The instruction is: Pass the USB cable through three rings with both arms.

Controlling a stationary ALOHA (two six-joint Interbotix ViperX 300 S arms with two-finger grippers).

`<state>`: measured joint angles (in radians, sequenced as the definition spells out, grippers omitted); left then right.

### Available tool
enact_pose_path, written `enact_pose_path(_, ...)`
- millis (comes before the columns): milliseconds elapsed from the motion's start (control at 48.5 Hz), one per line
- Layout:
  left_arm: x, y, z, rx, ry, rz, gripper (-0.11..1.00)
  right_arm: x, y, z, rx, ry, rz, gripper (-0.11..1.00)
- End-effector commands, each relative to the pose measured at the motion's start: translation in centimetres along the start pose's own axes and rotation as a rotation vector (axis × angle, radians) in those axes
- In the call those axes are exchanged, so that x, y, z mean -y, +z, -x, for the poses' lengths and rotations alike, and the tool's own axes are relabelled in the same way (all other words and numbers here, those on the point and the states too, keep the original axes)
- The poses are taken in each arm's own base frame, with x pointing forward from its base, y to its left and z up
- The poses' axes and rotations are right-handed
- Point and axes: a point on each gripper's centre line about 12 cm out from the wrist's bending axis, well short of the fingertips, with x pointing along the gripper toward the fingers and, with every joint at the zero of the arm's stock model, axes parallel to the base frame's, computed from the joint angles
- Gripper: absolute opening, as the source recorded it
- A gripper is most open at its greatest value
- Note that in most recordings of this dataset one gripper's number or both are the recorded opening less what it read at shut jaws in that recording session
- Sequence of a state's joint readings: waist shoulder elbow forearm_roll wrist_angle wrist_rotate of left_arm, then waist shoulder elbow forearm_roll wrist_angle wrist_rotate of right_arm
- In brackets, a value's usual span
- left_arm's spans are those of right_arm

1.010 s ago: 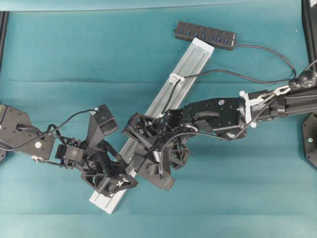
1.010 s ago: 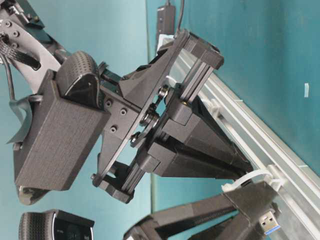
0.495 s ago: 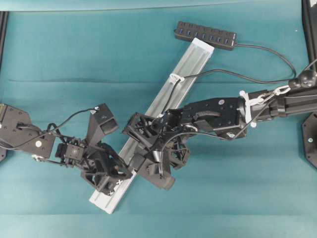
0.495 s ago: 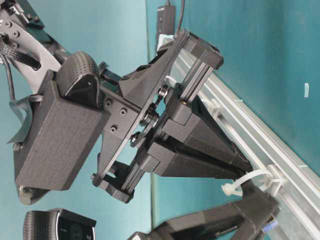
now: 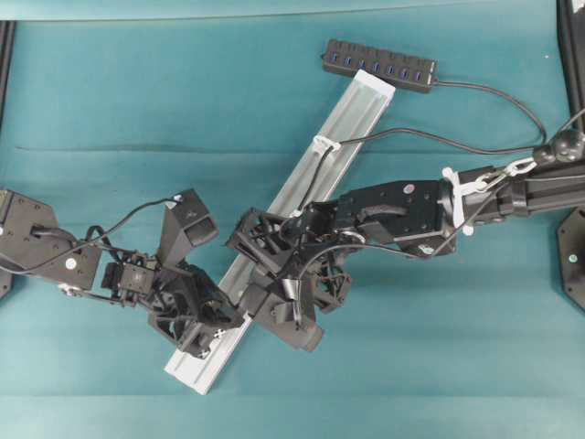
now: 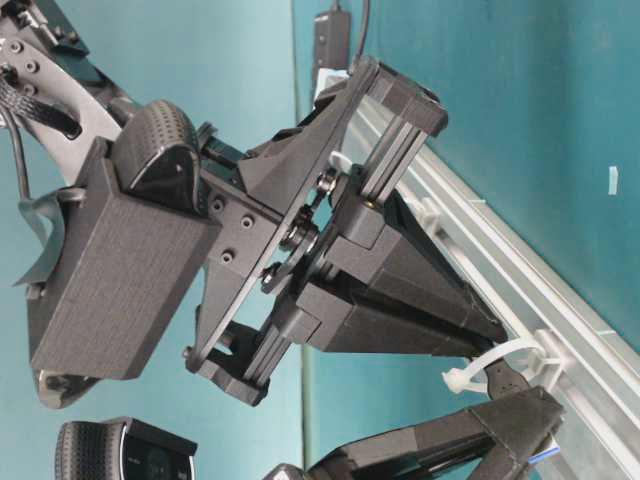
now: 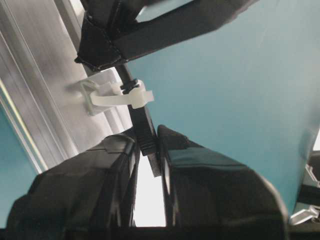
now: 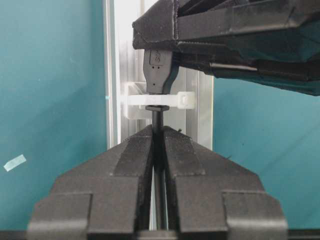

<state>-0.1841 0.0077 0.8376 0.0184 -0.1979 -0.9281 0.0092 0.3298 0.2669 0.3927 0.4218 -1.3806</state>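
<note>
Teal worktop (image 5: 110, 91): silver rail (image 5: 343, 137) laid diagonally from the far edge toward the near-left. USB hub (image 5: 378, 65) set at the rail's far end. Right gripper (image 8: 157, 137) clamped on the USB cable (image 8: 157, 116) just below a white ring (image 8: 165, 100). Left gripper (image 7: 150, 150) clamped on the plug (image 8: 156, 75), which is seen beyond that ring, at the rail's near stretch.

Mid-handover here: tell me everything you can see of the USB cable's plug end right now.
The USB cable ends in a black moulded plug bearing a USB logo. The plug has already gone through a white ring clipped to the silver rail. The left end effector is shut on the plug beyond the ring; the right end effector is shut on the thin dark cord before it. Its metal tip is hidden between the left fingers.
</note>
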Motion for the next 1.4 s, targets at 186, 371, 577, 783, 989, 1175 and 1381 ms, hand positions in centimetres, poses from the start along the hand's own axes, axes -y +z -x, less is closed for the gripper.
enact_pose_path(186, 0.7, 0.4, 0.2, 0.015, -0.023, -0.007, 0.12, 0.1, 0.0, 0.0, 0.002, -0.003, -0.011, 0.07)
enact_pose_path(371, 0.6, 0.4, 0.3, 0.015, -0.021, -0.005, 0.12, -0.3, -0.2, 0.1, -0.004, 0.014, -0.012, 0.23)
enact_pose_path(577, 0.3, 0.1, 0.3, 0.008, -0.013, -0.002, 0.12, 0.0, 0.0, 0.7, 0.005, -0.007, -0.015, 0.77)
enact_pose_path(783, 0.1, 0.0, 0.5, 0.006, -0.011, 0.004, 0.12, 0.5, 0.0, 1.4, 0.013, -0.055, -0.019, 0.83)
enact_pose_path(989, 0.6, -0.5, 0.7, -0.004, -0.024, -0.004, 0.12, 0.5, -0.7, 2.3, 0.008, -0.065, -0.03, 0.82)
enact_pose_path(1175, 1.0, -1.5, 1.0, -0.027, -0.035, 0.021, 0.12, 0.6, -1.6, 3.3, 0.008, -0.105, -0.106, 0.82)
enact_pose_path(1381, 1.1, -2.0, 2.1, -0.029, -0.052, 0.045, 0.12, 0.5, -2.8, 4.1, -0.002, -0.123, -0.163, 0.82)
